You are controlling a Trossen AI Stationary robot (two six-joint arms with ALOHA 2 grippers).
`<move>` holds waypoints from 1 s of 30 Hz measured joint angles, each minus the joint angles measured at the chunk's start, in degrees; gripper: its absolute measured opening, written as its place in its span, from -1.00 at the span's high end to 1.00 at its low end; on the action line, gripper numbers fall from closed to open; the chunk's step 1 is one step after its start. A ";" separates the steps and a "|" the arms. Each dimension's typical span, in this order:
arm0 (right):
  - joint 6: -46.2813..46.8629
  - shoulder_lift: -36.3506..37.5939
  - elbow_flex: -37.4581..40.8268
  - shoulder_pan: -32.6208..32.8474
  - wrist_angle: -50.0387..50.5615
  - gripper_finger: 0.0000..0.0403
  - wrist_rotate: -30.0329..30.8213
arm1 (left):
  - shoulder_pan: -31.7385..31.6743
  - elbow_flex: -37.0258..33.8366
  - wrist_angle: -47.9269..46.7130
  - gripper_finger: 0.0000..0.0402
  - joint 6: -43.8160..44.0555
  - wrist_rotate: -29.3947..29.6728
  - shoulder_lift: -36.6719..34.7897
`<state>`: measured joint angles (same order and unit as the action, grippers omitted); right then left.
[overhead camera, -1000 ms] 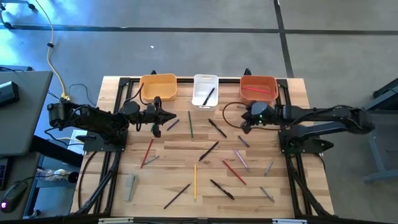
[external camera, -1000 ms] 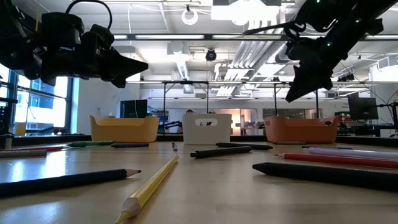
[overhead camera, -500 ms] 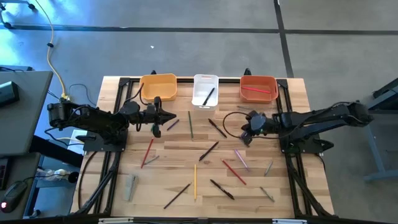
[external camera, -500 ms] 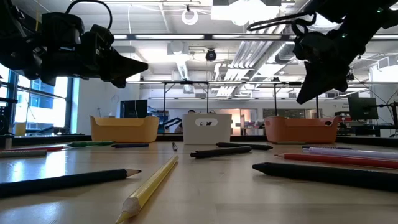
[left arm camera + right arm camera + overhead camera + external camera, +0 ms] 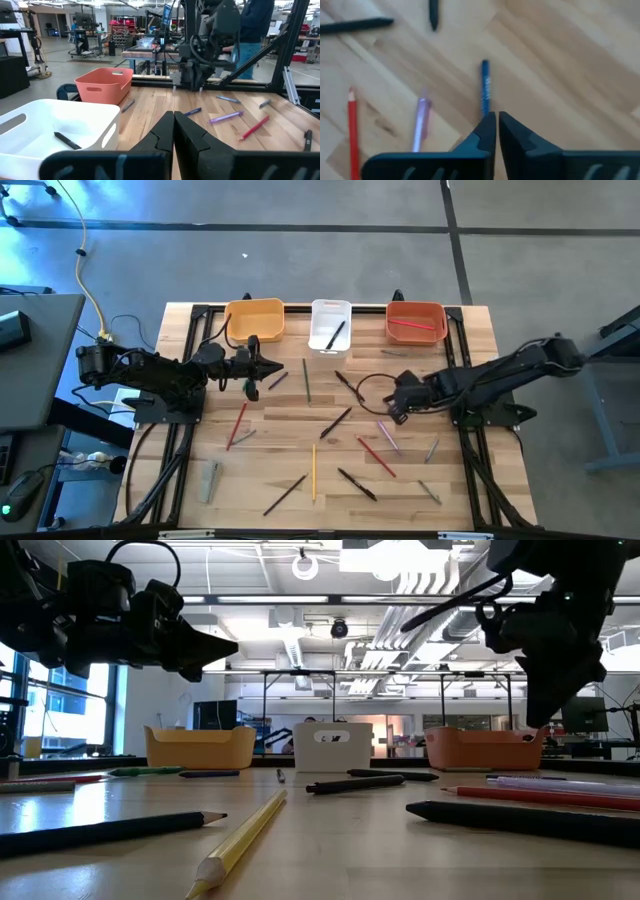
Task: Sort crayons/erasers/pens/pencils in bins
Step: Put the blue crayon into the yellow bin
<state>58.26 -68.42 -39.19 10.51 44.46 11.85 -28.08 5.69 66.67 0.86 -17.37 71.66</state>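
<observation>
Three bins stand along the far edge: yellow-orange point(image 5: 254, 320), white point(image 5: 330, 326) with a black pen inside, and red-orange point(image 5: 416, 322) with a red pencil inside. Black pens point(image 5: 336, 422), a green pen point(image 5: 307, 380), red pencils point(image 5: 376, 456) and a yellow pencil point(image 5: 313, 471) lie flat on the table. My right gripper point(image 5: 392, 412) is shut and points down just above a blue crayon point(image 5: 485, 87), clear of the table in the low view point(image 5: 550, 710). My left gripper point(image 5: 278, 368) is shut and hovers level, on the near side of the yellow-orange bin.
A purple crayon point(image 5: 421, 117) and a red pencil point(image 5: 352, 125) lie close to the right gripper. A grey eraser point(image 5: 209, 480) sits near the left front. Small grey sticks point(image 5: 432, 448) lie on the right. A person stands beyond the table in the left wrist view point(image 5: 252, 30).
My right gripper has moved toward the table's near edge and down, from near the red-orange bin to over the blue crayon, and stayed shut. Nothing on the table has moved.
</observation>
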 joint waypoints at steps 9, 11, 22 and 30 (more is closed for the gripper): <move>0.00 -8.00 -0.29 0.01 -3.10 0.38 -5.60 | 0.00 0.00 -0.32 1.00 0.00 0.00 0.00; 0.00 -9.50 -0.29 0.01 -3.77 0.34 -6.05 | 0.00 0.00 -0.47 1.00 0.00 -0.02 0.00; -0.13 -16.32 -0.29 -0.01 -6.84 0.40 -6.11 | -0.02 0.02 0.02 1.00 11.95 2.22 0.00; -0.15 -17.05 -0.34 -0.01 -6.90 0.44 -5.90 | -0.02 0.02 0.02 1.00 14.58 2.56 0.00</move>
<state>58.11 -85.47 -39.53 10.50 37.56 5.96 -28.10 5.72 66.70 15.44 -14.81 71.66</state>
